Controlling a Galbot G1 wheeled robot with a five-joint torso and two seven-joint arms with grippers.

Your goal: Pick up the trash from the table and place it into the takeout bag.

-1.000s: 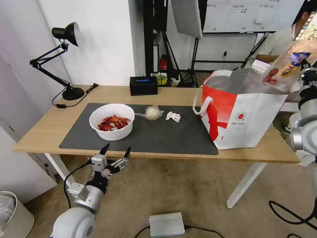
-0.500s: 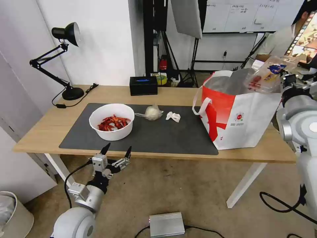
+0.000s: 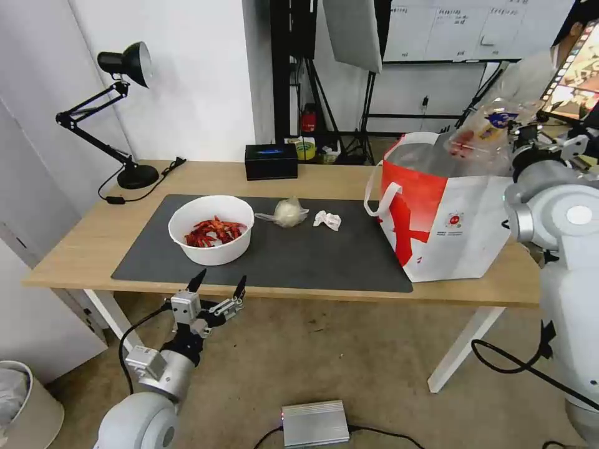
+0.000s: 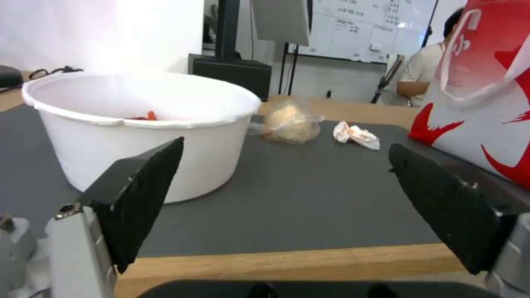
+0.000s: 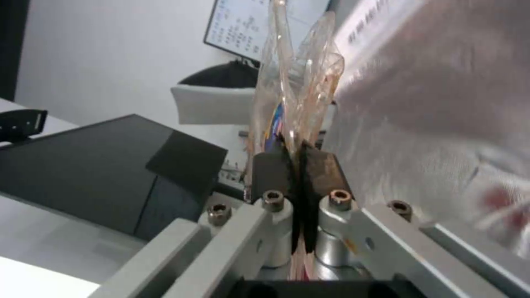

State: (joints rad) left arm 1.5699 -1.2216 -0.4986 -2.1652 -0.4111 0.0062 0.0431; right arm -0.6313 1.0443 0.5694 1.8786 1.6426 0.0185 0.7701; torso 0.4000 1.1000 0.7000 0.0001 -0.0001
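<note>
I'm holding the clear plastic bag [image 3: 483, 128] pinched in the right end effector [image 5: 291, 165], directly above the takeout bag [image 3: 449, 215] mouth; the left end effector [image 3: 215, 290] is idling, spread apart, below the worktop [image 3: 349, 181] edge

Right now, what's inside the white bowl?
Red crayfish shells lie in the bowl. From the left wrist view only a red bit peeks over the rim; what's under the shells is hidden.

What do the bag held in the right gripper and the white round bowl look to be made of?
The clear plastic bag, pinched in the shut right gripper, looks like thin glossy transparent plastic: the room shows through it and it creases. The white round bowl looks like matte opaque plastic with a thin rolled rim, possibly coated paper.
</note>
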